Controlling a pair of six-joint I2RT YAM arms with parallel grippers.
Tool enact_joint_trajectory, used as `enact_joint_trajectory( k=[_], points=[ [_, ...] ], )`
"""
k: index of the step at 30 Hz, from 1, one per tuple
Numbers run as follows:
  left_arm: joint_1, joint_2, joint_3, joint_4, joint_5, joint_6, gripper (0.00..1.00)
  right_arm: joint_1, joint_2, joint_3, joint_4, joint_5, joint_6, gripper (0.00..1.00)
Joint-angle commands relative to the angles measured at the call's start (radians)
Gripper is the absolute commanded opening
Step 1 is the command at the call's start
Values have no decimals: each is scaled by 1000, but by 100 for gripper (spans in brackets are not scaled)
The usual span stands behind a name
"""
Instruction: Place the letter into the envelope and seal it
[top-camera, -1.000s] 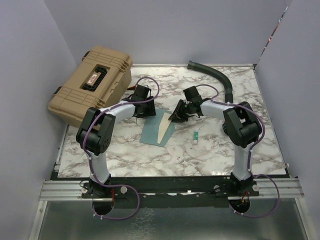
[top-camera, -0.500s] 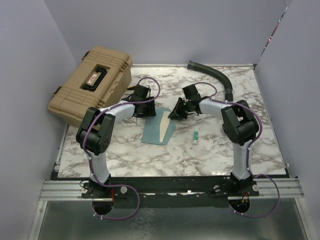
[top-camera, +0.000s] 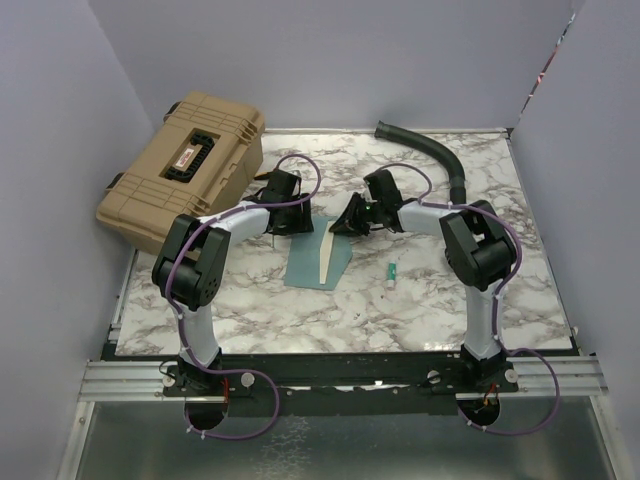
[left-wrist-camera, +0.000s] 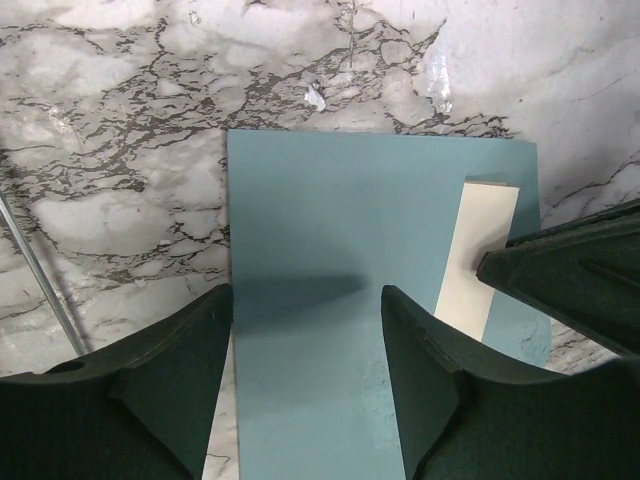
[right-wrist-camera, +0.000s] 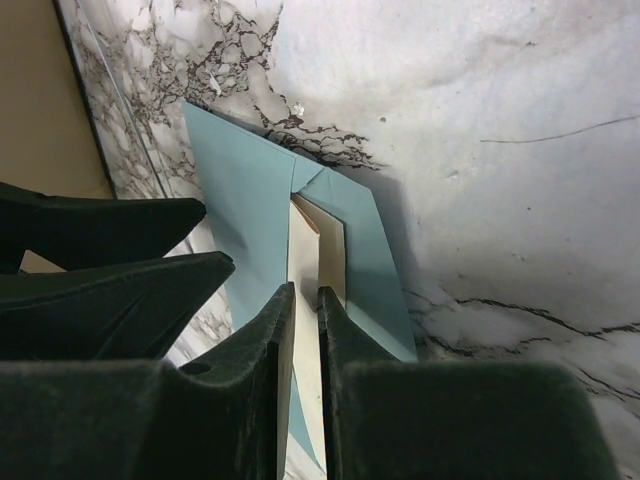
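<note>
The teal envelope lies flat on the marble table between the arms. It fills the left wrist view and also shows in the right wrist view. The letter shows as a pale cream strip along the envelope's right side, partly inside it. My right gripper is shut on the letter's edge, its fingertips close together around the sheet. My left gripper is open, its jaws straddling the envelope's far-left end.
A tan hard case stands at the table's back left. A black hose curves along the back right. A small green-and-white stick lies right of the envelope. Purple walls enclose the table.
My right gripper has shifted slightly left and back with the letter's edge in it. The left gripper and envelope have stayed put.
</note>
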Motion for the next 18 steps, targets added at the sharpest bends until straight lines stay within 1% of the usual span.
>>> enact_joint_trajectory(
  k=[1,5,7,10,13,15,18],
  points=[
    [-7,70,-36,-77,62,-11,64,5,44,14,27,-38,-4,17],
    [-7,59,-36,-78,40,-23,68,5,20,24,-28,2,-23,20],
    [-7,44,-38,-80,17,-35,71,5,-7,31,-83,34,-35,25],
    [-7,19,-34,-90,-13,-51,77,5,-54,25,-149,83,-54,35],
    [-7,-5,-32,-105,-18,-62,79,5,-81,18,-209,119,-61,36],
    [-7,-18,-35,-122,-18,-71,78,5,-79,20,-250,113,-57,35],
    [-7,-36,-55,-154,-25,-83,72,14,-76,12,-260,98,-55,32]
  ],
)
